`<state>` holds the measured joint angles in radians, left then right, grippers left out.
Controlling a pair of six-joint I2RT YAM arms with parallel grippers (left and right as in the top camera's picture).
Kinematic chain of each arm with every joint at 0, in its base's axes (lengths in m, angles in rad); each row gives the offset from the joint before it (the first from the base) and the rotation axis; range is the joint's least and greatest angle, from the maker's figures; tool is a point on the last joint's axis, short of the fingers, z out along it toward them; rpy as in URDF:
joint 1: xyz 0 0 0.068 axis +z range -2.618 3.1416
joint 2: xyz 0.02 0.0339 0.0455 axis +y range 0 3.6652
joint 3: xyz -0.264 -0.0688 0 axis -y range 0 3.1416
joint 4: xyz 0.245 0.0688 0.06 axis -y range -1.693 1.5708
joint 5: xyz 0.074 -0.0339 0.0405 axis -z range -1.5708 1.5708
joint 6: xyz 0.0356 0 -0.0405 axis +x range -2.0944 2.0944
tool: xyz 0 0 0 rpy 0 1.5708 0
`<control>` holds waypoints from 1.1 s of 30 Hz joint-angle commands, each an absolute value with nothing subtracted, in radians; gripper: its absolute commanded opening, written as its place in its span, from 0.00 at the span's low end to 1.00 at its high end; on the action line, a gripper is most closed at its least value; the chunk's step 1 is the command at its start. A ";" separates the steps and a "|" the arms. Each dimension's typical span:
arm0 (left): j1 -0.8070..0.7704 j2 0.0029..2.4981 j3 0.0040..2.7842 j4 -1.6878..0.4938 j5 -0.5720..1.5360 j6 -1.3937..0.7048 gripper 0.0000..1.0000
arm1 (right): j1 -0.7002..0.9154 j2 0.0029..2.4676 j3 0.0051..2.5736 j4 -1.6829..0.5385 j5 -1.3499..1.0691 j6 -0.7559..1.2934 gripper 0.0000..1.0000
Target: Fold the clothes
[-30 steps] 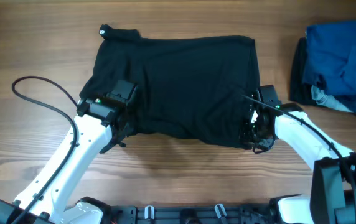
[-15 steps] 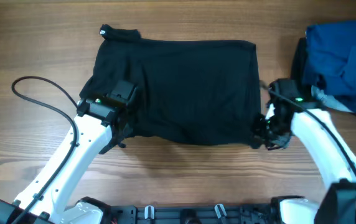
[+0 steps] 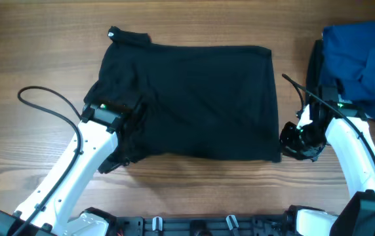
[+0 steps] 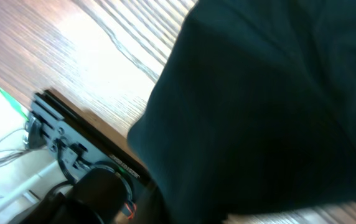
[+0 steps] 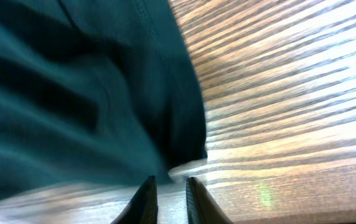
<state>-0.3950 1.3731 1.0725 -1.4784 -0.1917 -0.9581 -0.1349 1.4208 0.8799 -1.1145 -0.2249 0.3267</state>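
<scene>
One black garment (image 3: 200, 98) spread flat, right tool (image 5: 168, 190) just beside its corner

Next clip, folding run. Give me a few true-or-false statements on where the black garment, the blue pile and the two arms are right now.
1. The black garment lies spread out on the wooden table. True.
2. The blue garments lie on top of the black garment. False: they sit apart from it, off to its right on the table.
3. The right tool is clamped on the black garment's hem. False: its fingertips stand slightly apart over bare wood just off the garment's corner, with nothing between them.
4. The left arm reaches to the garment's near left corner. True.
5. A black cable loops over the table beside the left arm. True.
</scene>
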 commanded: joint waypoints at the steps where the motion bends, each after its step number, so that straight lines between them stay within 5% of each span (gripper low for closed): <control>1: -0.388 1.367 1.082 -1.482 -0.102 -0.925 0.52 | -0.140 1.416 0.891 -1.119 -0.297 0.265 0.41; 7: -0.388 1.367 1.082 -1.493 -0.057 -0.919 0.63 | -0.140 1.416 0.933 -1.105 -0.297 0.264 0.43; 12: -0.378 1.367 1.096 -1.283 -0.097 -0.822 0.79 | -0.131 1.416 1.035 -1.015 -0.354 0.182 0.45; 17: -0.265 1.371 1.102 -0.952 -0.113 -0.633 0.72 | -0.098 1.419 1.041 -0.860 -0.345 0.183 0.47; 24: 0.010 1.371 1.102 -0.768 -0.134 -0.472 0.66 | -0.080 1.499 1.040 -0.721 -0.319 0.175 0.47; 33: 0.149 1.549 1.102 -0.588 0.067 -0.290 0.75 | -0.036 1.545 1.040 -0.682 -0.315 0.171 0.48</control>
<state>0.1471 1.4349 1.0885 -0.6224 -0.0940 -0.4015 -0.0414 1.5284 1.0241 -0.6865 -0.3210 0.1913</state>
